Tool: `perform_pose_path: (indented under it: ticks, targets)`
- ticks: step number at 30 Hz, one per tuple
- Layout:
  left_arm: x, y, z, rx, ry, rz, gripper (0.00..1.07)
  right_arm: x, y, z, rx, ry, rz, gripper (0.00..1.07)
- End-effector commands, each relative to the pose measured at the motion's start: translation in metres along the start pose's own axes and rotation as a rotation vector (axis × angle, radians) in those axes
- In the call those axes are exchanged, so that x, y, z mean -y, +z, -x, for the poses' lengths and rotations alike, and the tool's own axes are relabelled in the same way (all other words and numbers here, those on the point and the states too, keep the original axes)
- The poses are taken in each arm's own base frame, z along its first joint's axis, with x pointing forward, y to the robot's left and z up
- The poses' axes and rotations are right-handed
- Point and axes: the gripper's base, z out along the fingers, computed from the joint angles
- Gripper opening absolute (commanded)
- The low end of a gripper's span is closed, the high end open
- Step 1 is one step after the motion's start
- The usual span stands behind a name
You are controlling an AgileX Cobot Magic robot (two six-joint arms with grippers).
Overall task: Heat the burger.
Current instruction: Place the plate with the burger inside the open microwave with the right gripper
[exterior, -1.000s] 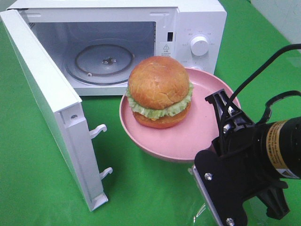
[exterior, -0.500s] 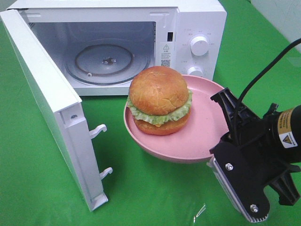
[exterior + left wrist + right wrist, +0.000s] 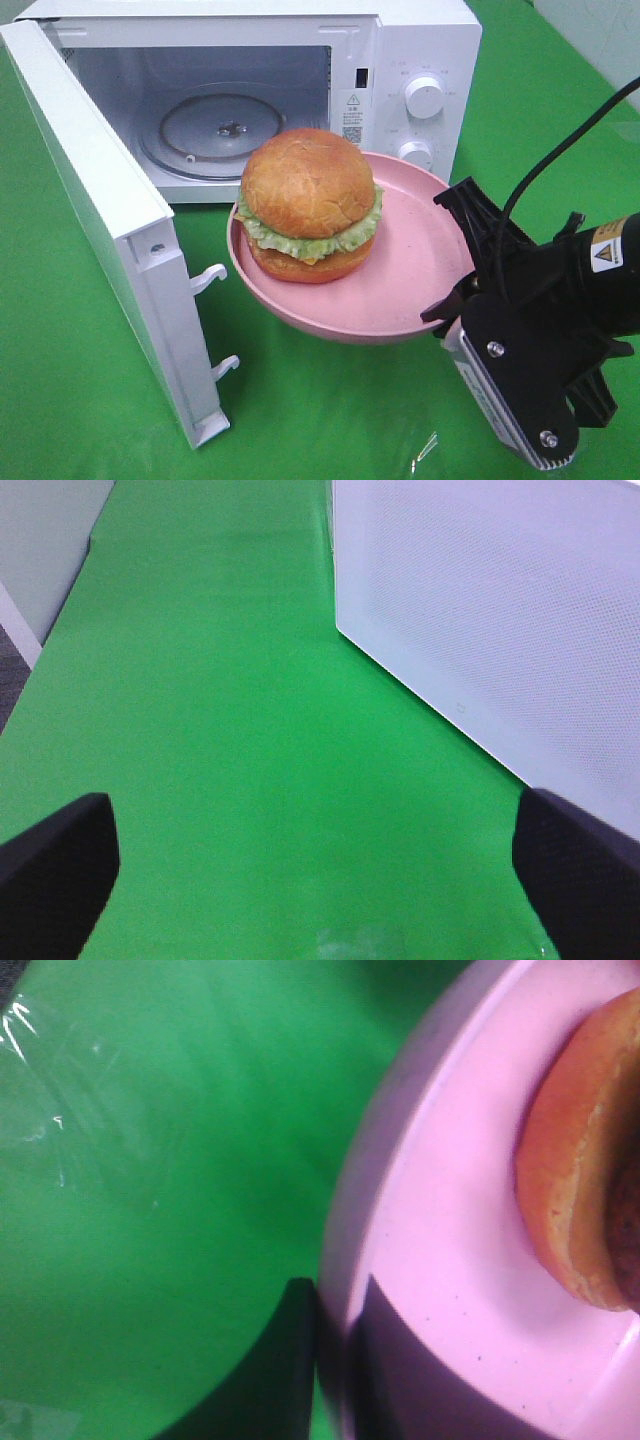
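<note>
Right fingers clamped on rim of pink plate, burger seated on it, plate held above green bench before open microwave, left fingers spread wide.

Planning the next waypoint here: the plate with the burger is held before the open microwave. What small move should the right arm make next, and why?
Probably ease the round pink plate a little toward the open cavity of the white microwave. The right claw grips its rim, the glossy golden-brown burger sits on it, and the glass turntable lies bare behind it.
</note>
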Motion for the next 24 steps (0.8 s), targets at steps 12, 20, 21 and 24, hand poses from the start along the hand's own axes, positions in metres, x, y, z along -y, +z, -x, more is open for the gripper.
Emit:
perform_pose_path:
  ticks: [12, 20, 21, 24]
  targets:
    - [0.001, -0.002, -0.001, 0.032, -0.004, 0.0, 1.0, 0.025, 0.004, -0.006, -0.047, -0.034, -0.129, 0.0]
    - [0.001, -0.002, -0.001, 0.032, -0.004, 0.0, 1.0, 0.043, 0.026, -0.008, -0.046, -0.034, -0.107, 0.0]
    - [0.001, -0.002, -0.001, 0.032, -0.004, 0.0, 1.0, 0.047, 0.031, -0.008, -0.046, -0.033, -0.104, 0.0]
    - [0.001, -0.002, -0.001, 0.032, -0.004, 0.0, 1.0, 0.051, 0.038, -0.009, -0.045, -0.03, -0.094, 0.0]
